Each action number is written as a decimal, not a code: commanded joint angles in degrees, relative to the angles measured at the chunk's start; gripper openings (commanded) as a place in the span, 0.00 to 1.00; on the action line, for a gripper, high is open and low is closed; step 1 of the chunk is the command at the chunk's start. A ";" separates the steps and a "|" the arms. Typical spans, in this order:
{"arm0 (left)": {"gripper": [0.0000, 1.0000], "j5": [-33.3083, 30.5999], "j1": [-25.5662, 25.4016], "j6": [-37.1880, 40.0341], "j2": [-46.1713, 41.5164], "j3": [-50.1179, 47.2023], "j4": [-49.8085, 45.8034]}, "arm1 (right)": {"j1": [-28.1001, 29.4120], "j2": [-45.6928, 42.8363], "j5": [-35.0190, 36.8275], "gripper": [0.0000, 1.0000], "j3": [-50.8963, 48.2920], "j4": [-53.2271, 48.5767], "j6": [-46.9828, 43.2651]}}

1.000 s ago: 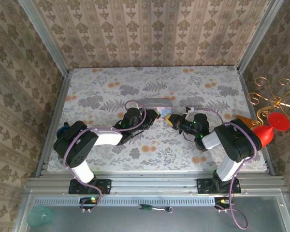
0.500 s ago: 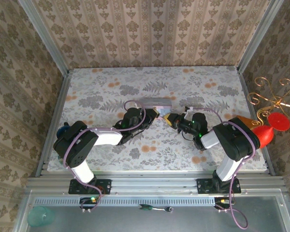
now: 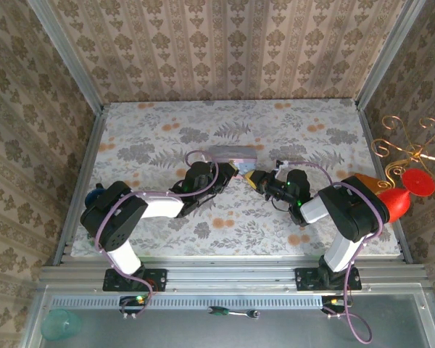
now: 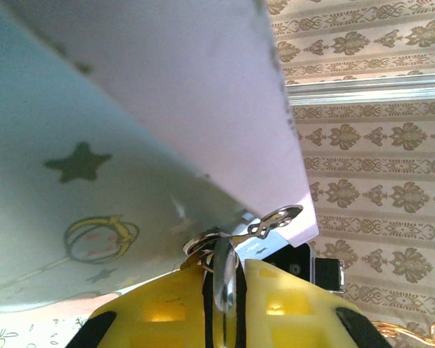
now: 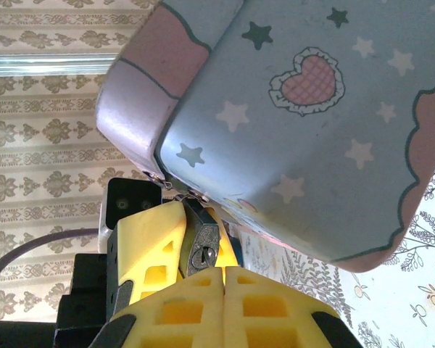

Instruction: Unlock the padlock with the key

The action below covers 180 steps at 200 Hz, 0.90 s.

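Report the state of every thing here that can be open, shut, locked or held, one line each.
tin: lid looks closed, with the padlock on its clasp.
padlock: hangs from the clasp and is held in the left jaws; the keyhole has no key in it, and whether it is locked cannot be told.
left gripper: shut on the padlock.
right gripper: jaws pressed together just below the keyhole.
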 commanded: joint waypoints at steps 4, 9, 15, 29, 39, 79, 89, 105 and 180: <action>0.00 5.68 -2.81 -0.06 0.33 1.02 4.77 | 1.64 -0.06 -0.50 0.00 2.71 1.91 0.86; 0.00 5.67 -2.89 0.09 0.22 0.94 4.20 | 1.66 -0.10 -0.50 0.00 2.81 1.93 0.85; 0.00 5.69 -2.98 0.25 0.04 0.85 3.83 | 1.74 -0.19 -0.57 0.00 2.93 1.92 0.90; 0.00 5.67 -3.15 0.40 -0.16 0.34 3.50 | 1.96 -0.28 -0.33 0.00 3.08 1.82 0.95; 0.00 5.65 -3.24 0.28 -0.16 -0.01 3.57 | 2.00 -0.19 -0.30 0.00 3.12 1.83 1.04; 0.00 6.76 -3.97 0.38 0.06 -0.48 3.92 | 2.07 0.15 -0.43 0.00 3.41 1.76 2.01; 0.00 6.98 -4.34 0.49 -0.02 -0.80 3.76 | 2.01 0.46 -0.51 0.00 3.66 0.70 3.06; 0.00 6.77 -4.73 0.70 -0.64 -1.89 3.74 | 1.84 0.91 0.00 0.00 3.36 0.43 3.98; 0.00 8.74 -5.50 2.94 -1.05 -0.68 6.24 | 1.40 4.15 0.35 0.00 3.34 -2.52 6.14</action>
